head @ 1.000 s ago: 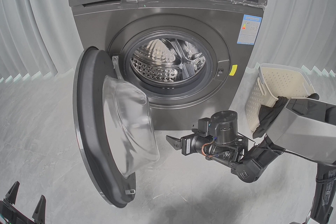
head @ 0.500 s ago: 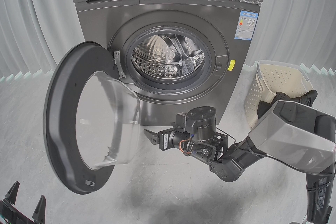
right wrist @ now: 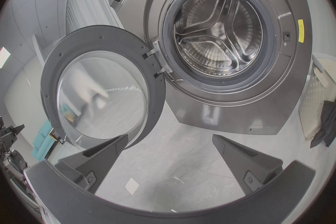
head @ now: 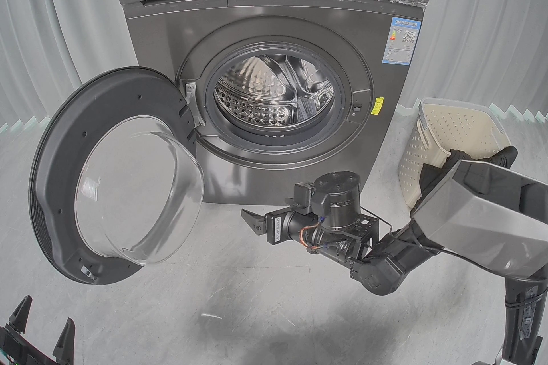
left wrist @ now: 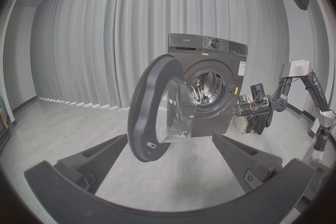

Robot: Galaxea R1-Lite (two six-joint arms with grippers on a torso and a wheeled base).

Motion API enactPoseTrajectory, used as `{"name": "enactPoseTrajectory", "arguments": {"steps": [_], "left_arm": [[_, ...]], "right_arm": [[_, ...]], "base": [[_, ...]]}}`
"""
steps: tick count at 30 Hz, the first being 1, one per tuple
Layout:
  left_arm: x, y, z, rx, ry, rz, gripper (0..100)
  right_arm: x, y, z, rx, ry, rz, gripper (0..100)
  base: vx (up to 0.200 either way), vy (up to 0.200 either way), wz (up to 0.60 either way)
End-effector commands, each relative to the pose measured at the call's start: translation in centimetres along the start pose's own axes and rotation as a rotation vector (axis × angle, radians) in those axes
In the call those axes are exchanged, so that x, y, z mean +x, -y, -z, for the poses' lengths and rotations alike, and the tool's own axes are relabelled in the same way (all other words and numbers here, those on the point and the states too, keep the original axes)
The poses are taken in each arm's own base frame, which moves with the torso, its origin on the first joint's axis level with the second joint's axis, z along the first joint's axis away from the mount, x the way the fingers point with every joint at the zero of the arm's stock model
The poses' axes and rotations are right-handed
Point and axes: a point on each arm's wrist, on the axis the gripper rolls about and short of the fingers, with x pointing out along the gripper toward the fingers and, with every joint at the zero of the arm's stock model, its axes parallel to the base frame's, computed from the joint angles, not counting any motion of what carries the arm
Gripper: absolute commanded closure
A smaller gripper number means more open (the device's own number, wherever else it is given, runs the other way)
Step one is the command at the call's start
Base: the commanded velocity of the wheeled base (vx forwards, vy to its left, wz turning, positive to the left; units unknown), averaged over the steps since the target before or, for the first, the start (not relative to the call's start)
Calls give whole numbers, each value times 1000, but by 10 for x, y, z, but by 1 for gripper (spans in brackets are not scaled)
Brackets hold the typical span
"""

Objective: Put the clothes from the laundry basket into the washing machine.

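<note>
Standing on the floor, the washing machine has its door swung wide open toward the robot's left, with the steel drum showing through the opening. The laundry basket sits on the floor just beside the machine, on the robot's right, with dark clothes draped over its rim. The right jaws hang low in front of the machine, spread wide and holding nothing. The left jaws, low at the robot's left, are spread wide and empty too.

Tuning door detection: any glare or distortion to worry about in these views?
Head view: highlights glint on the drum and door glass, curtains bow from fisheye. Right wrist view: door glass carries reflections. Both wrist views: dark round vignette.
</note>
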Motion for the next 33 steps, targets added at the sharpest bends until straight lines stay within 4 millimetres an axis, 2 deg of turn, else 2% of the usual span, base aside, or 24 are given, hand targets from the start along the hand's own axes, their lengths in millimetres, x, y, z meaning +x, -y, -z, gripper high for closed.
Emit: {"name": "enactPoseTrajectory", "arguments": {"steps": [1, 5, 9, 10, 11, 12, 17, 23, 26, 27, 28, 29, 33], "left_arm": [[0, 0, 5, -1, -3, 1, 0], [0, 0, 5, -1, -3, 1, 0], [0, 0, 5, -4, -3, 1, 0], [0, 0, 5, -4, -4, 1, 0], [0, 0, 5, -4, -4, 1, 0], [0, 0, 5, -2, -3, -1, 0], [0, 0, 5, -1, -4, -1, 0], [0, 0, 5, 1, -3, 1, 0], [0, 0, 5, 1, -4, -1, 0], [0, 0, 5, 1, -4, -1, 0], [0, 0, 5, -1, -4, -1, 0], [0, 0, 5, -4, -4, -3, 0], [0, 0, 5, 1, -3, -2, 0]], "right_arm": [[-42, 9, -30, -13, 38, 27, 0], [-92, 13, -46, -18, 84, 76, 0], [-138, 20, -43, -17, 79, 145, 0], [-140, 20, -42, -19, 77, 145, 0], [-165, 25, -44, -42, 92, 182, 0], [-180, 27, -46, -48, 108, 199, 0], [-222, 33, -54, -43, 165, 238, 0], [-295, 60, -58, -70, 313, 407, 0], [-337, 63, -47, -86, 385, 487, 0], [-337, 63, -47, -86, 385, 487, 0], [-351, 62, -41, -104, 412, 511, 0], [-370, 60, -26, -137, 435, 540, 0], [-392, 55, -16, -152, 457, 581, 0]], "base": [[0, 0, 0], [0, 0, 0], [0, 0, 0], [0, 0, 0], [0, 0, 0], [0, 0, 0], [0, 0, 0], [0, 0, 0], [0, 0, 0], [0, 0, 0], [0, 0, 0], [0, 0, 0], [0, 0, 0]]}}
